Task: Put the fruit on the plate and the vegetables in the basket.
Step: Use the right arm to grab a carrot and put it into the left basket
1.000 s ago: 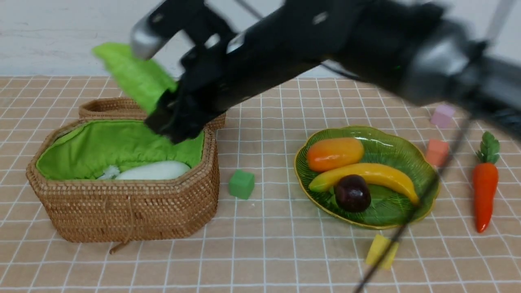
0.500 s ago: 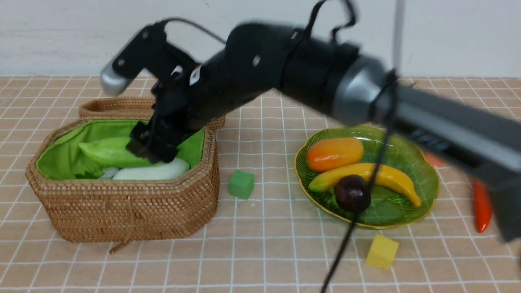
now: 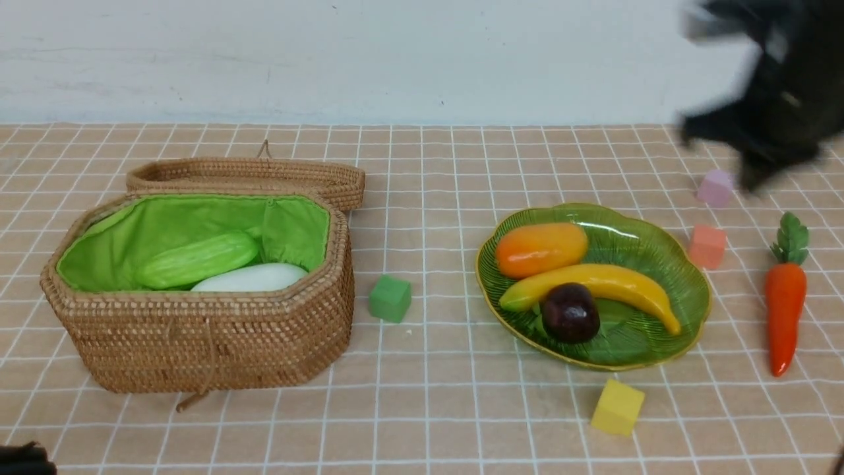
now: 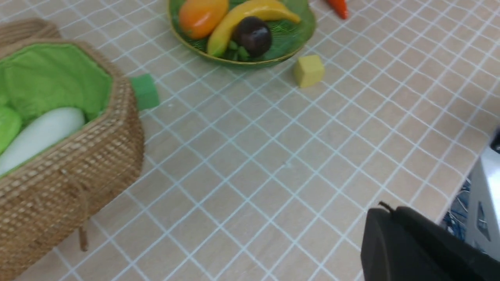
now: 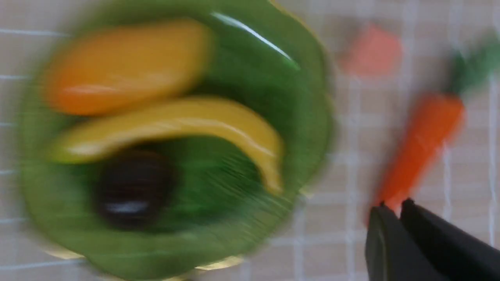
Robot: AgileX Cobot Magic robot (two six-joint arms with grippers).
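A white wall [image 3: 330, 59] backs a table [image 3: 435, 409] covered in tan cloth with a white grid. Toward the left edge stands the wicker basket [image 3: 198, 343], its lid [image 3: 250, 175] lying open behind it. The ridged gourd [image 3: 198, 259] and the white radish [image 3: 254, 277] lie side by side on its green lining. Right of the middle, the green glass plate [image 3: 666, 257] carries the mango [image 3: 541, 249], the banana [image 3: 613, 285] and the mangosteen [image 3: 571, 313].

The carrot [image 3: 784, 310] lies alone on the cloth near the right edge, leaves toward the far edge. Foam cubes sit around the plate.

The fruit step looks finished and two vegetables are in, so the carrot is the piece to pick next. The right arm [image 3: 771, 99] is a dark blur high over the far right corner. In its wrist view the right claw [image 5: 392, 207] shows jaws drawn to a narrow slit, holding nothing, with the carrot's tip just beyond them. The left claw [image 4: 384, 208] is closed and empty near the front edge.

Next, the right claw would need to spread wide, drop across the carrot's thick body, close on it, and carry it over the plate to the basket.
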